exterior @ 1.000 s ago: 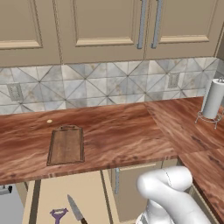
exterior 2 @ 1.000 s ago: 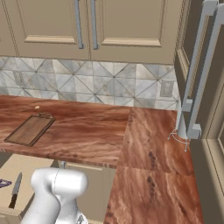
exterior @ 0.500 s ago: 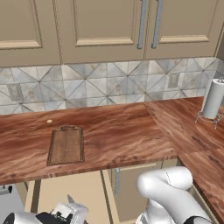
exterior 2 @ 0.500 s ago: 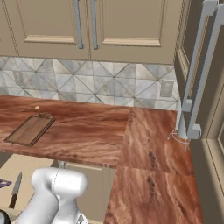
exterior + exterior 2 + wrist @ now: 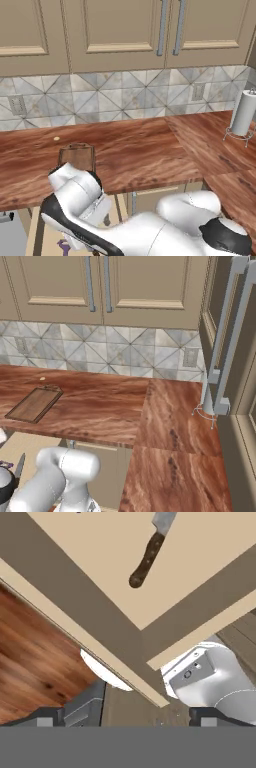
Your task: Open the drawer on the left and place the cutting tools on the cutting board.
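The drawer (image 5: 22, 446) stands pulled out below the counter's left end, and its beige floor (image 5: 100, 552) shows in the hand view. The knife (image 5: 147, 557), with a dark handle and grey blade, lies flat on that floor; its blade (image 5: 20, 465) shows beside my arm. A bit of the purple peeler (image 5: 64, 245) peeks out under my forearm. The dark-brown cutting board (image 5: 34, 404) lies on the counter above the drawer, partly hidden by my arm (image 5: 77, 155). My gripper (image 5: 145, 712) hangs open over the drawer's corner, short of the knife, holding nothing.
A wooden L-shaped counter (image 5: 150, 155) runs along a tiled backsplash under beige wall cabinets. A paper towel holder (image 5: 242, 117) stands at the far right. My white forearm (image 5: 150, 235) stretches across the front of the lower cabinets.
My arm has swung left and forward over the open drawer. It now covers most of the peeler and knife, and part of the board, in the left base view. Gripper stayed open.
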